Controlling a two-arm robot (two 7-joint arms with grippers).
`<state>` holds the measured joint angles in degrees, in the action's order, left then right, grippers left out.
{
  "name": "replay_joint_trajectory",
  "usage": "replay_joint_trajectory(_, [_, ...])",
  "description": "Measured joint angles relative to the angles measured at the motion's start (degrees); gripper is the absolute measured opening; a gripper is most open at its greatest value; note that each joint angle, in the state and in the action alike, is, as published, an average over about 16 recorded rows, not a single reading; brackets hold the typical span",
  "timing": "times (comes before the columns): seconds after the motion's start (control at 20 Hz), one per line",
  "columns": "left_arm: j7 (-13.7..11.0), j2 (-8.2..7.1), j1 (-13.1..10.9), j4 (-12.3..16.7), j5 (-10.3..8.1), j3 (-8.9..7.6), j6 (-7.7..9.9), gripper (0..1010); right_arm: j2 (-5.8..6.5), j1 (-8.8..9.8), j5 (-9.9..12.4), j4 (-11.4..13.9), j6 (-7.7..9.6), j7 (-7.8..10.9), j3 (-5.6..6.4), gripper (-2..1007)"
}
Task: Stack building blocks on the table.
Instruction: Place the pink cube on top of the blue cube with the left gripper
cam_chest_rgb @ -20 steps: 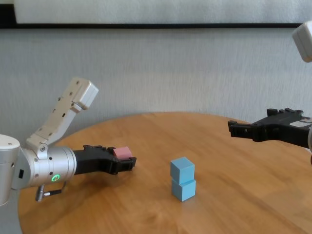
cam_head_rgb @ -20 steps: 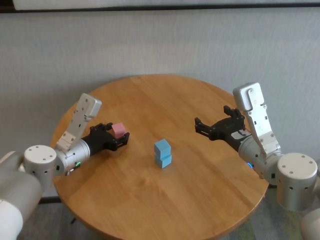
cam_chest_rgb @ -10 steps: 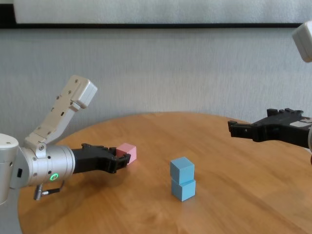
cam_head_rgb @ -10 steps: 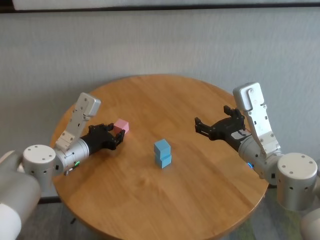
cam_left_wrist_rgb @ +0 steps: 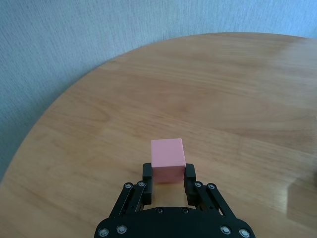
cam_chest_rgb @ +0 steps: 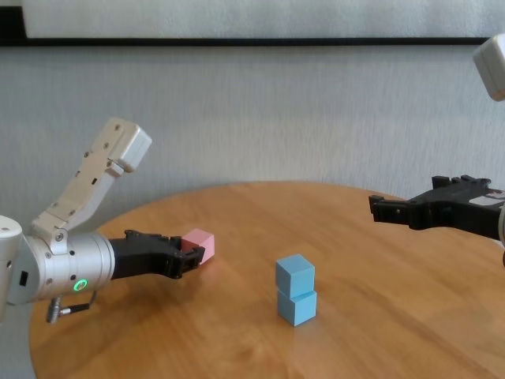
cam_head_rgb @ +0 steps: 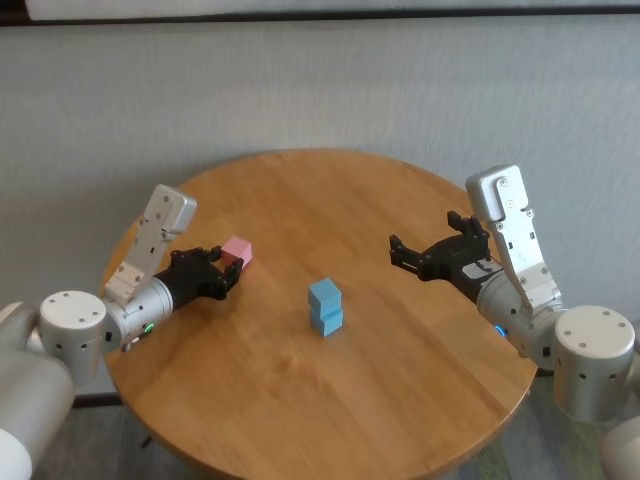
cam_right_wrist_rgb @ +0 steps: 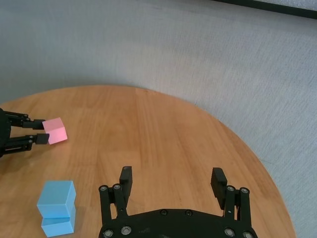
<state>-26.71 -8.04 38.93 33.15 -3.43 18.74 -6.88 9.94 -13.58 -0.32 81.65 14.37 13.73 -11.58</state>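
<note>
1. Our left gripper's point(cam_left_wrist_rgb: 167, 173) fingers point(cam_left_wrist_rgb: 147, 174) are closed on the pink block point(cam_left_wrist_rgb: 168, 159), one on each side face at its near end, as the left wrist view shows; the block sits at the left of the bench point(cam_head_rgb: 400, 400), low over the wood or resting on it, and we cannot tell which.
2. The two light blue blocks point(cam_head_rgb: 325, 306) stand stacked one on the other near the middle of the bench, the upper one turned slightly askew on the lower, and well apart from the pink block.
3. We judge the step in hand to be picking up the third and last block, with the grasp just made and the carry not yet begun.
4. The next move, as we read it, calls for lifting the pink block clear, bringing it across over the blue pair, squaring it to the top cube and setting it down gently enough not to nudge the stack.
5. The pink block is a cube and so has no long axis; it sits flat, top face level, with one face pointing away from the gripper toward the far rim.
6. Our right gripper point(cam_right_wrist_rgb: 171, 181) hangs over the right side of the bench with its fingers spread wide and nothing between them, pointing toward the middle.
</note>
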Motion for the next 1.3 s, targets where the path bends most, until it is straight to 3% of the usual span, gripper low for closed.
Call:
replay_joint_trajectory(0.5, [2.2,-2.70,-4.7,10.9,-0.31,-0.13,4.74,386,0.00,0.00,0.0,0.0,0.00,0.00,0.00,1005])
replay_joint_trajectory(0.85, [2.3,-6.27,-9.9,23.9,-0.74,0.13,9.29,386,0.00,0.00,0.0,0.0,0.00,0.00,0.00,1005])
replay_joint_trajectory(1.15, [0.4,-9.74,-14.3,35.2,-1.34,1.32,12.55,386,0.00,0.00,0.0,0.0,0.00,0.00,0.00,1005])
replay_joint_trajectory(1.3, [-0.8,-11.20,-15.8,39.4,-1.69,2.19,13.60,386,0.00,0.00,0.0,0.0,0.00,0.00,0.00,1005])
